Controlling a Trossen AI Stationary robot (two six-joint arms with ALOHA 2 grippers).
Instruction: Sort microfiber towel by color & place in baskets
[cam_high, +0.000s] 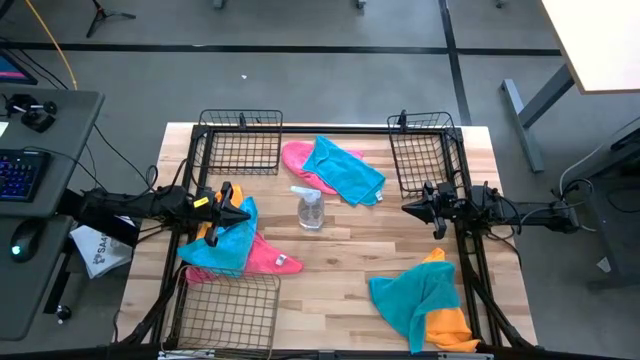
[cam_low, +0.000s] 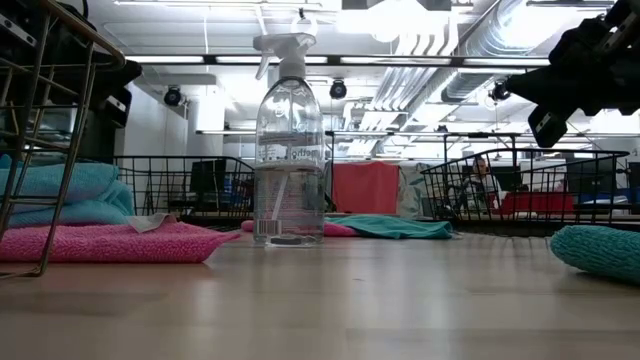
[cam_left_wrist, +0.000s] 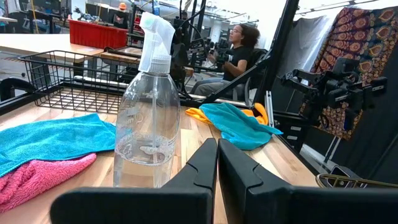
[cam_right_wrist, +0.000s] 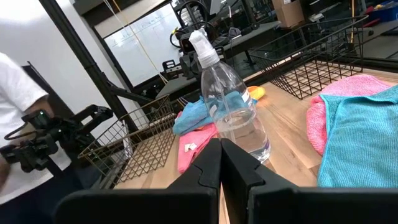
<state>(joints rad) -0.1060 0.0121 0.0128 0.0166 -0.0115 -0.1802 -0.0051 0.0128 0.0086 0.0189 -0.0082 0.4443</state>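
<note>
Wooden table (cam_high: 330, 275) holds three baskets (cam_high: 240, 142), all empty, with towels (cam_high: 345, 168) heaped in three piles around a bottle (cam_high: 310, 208). Left gripper (cam_high: 240, 212) and right gripper (cam_high: 412, 208) hover with fingers pressed together, holding nothing; I'd open wide and pinch only one towel's top layer

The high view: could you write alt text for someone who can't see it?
Seen from above, a wooden table holds a clear spray bottle among three heaps of pink, teal and orange towels, with three black wire baskets empty. The left tool and right tool, both shut, face the bottle from opposite sides.

pink towel (cam_high: 268, 255) half under teal towel (cam_high: 222, 245)
</note>
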